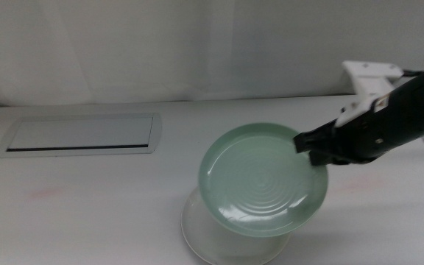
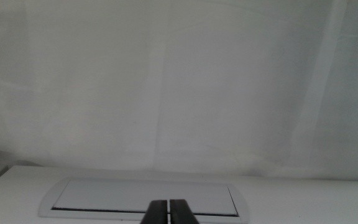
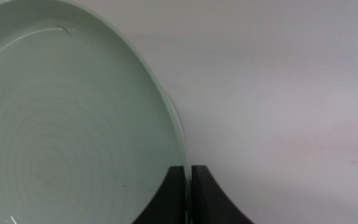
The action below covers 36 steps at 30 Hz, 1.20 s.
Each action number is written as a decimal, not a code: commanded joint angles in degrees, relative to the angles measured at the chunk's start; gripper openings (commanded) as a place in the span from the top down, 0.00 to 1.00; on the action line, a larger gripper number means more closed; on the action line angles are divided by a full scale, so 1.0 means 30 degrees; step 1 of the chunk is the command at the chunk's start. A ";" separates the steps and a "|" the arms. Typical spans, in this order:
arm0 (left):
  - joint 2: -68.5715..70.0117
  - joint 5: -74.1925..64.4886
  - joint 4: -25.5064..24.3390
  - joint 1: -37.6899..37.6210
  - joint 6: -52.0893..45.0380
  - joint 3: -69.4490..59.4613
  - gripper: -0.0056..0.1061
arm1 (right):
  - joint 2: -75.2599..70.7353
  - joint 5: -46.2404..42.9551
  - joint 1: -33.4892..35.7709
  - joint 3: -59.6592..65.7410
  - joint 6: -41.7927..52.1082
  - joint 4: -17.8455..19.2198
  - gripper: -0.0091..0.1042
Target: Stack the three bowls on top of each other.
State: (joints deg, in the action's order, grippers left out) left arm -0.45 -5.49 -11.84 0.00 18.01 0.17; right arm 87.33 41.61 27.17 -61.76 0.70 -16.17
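Note:
A pale mint green bowl (image 1: 263, 179) hangs tilted above the table, with my right gripper (image 1: 313, 149) shut on its right rim. In the right wrist view the same green bowl (image 3: 61, 124) fills the left half of the picture, its rim pinched between the two dark jaws of the right gripper (image 3: 189, 180). Under it on the table sits an off-white bowl (image 1: 201, 234), mostly covered by the green one. A grey bowl does not show. My left gripper (image 2: 168, 211) is shut with nothing in it, away from the bowls and facing the white panel (image 2: 146, 198).
A flat white rectangular panel with a dark slot (image 1: 81, 135) lies on the table at the back left. A white curtain backs the table. A white fixture (image 1: 370, 73) is mounted on the right arm.

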 commanded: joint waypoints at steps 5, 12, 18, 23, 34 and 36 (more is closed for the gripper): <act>0.0724 0.0096 0.0080 0.0000 0.0158 -0.0555 0.98 | 0.2498 -0.1497 0.1265 0.0072 -0.0235 0.0093 0.94; 0.0724 0.0096 0.0080 0.0000 0.0158 -0.0555 0.98 | 0.4455 -0.2815 0.1459 0.0072 -0.0734 -0.0020 0.94; 0.0724 0.0096 0.0080 0.0000 0.0158 -0.0555 0.98 | 0.5166 -0.3048 0.2169 0.0072 -0.0734 0.0033 0.94; 0.0724 0.0096 0.0080 0.0000 0.0158 -0.0555 0.98 | 0.5714 -0.3284 0.2397 0.0072 -0.0824 -0.0099 0.94; 0.0724 0.0096 0.0080 0.0000 0.0122 -0.0555 0.98 | 0.5903 -0.3207 0.2397 -0.0220 -0.0235 0.0330 0.46; 0.0724 0.0096 0.0080 0.0000 0.0122 -0.0555 0.98 | 0.5869 -0.3190 0.2397 -0.0450 -0.0235 0.0330 0.18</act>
State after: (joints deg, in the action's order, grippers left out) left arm -0.45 -5.49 -11.84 0.00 18.01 0.17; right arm 104.84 32.17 34.12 -62.37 -0.84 -15.87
